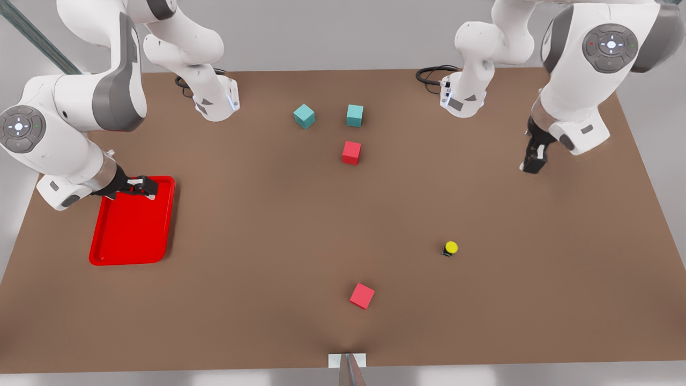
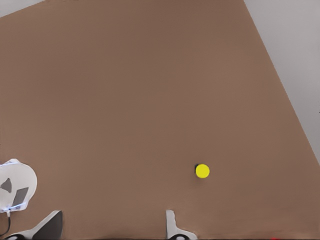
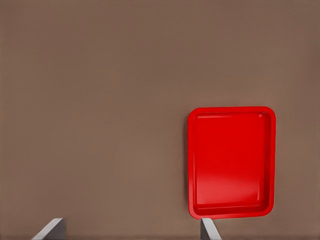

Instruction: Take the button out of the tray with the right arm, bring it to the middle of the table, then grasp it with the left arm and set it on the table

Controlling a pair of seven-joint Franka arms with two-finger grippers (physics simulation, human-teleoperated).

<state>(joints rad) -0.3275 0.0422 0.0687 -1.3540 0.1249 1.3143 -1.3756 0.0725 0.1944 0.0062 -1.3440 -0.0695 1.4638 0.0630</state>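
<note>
While the red tray (image 1: 131,225) is lying bare at the front view's left, the right gripper (image 1: 143,187) is hovering over its far end, jaws apart, holding nothing. Rightward, the button (image 1: 450,248) is sitting upright on the table (image 1: 257,241). Farther right, the left gripper (image 1: 533,161) is hanging above the table, jaws apart, empty.

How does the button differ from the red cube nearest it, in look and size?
The button has a round yellow cap on a short black body; the red cube is one flat red colour with square faces. The button is clearly smaller than the cube. Both sit on the bare table, apart from each other, outside the tray, with no gripper touching them.
</note>
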